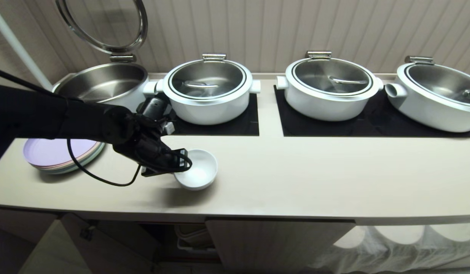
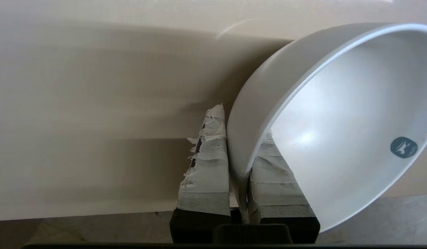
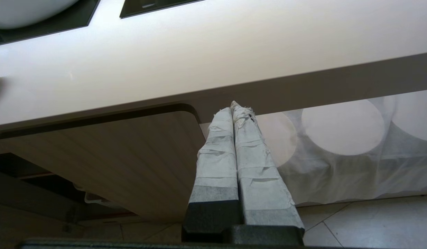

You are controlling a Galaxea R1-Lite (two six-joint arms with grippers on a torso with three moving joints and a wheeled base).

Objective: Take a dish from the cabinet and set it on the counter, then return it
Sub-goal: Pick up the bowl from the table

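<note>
Bowl [image 1: 198, 171]: one, white, round, on the bench [image 1: 295, 171] near its front edge, left of centre; mouth up, tipped slightly.
Left gripper [image 1: 179, 164]: fingers [image 2: 208, 166] nipped onto the bowl's near rim, one inside, one outside.
Right gripper [image 3: 234, 114]: fingers pressed together, empty, low by the cabinet [image 1: 276, 243].
Pots [image 1: 208, 91]: four; one lid raised.
Mats [image 1: 372, 118]: two, black.
Plates [image 1: 59, 154]: one stack, far left.

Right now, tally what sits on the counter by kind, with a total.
Pots with lids down: 3
Pot with lid up: 1
Black mats: 2
Stack of plates: 1
White bowl: 1, tilted, its rim pinched by the left gripper
Total: 8
</note>
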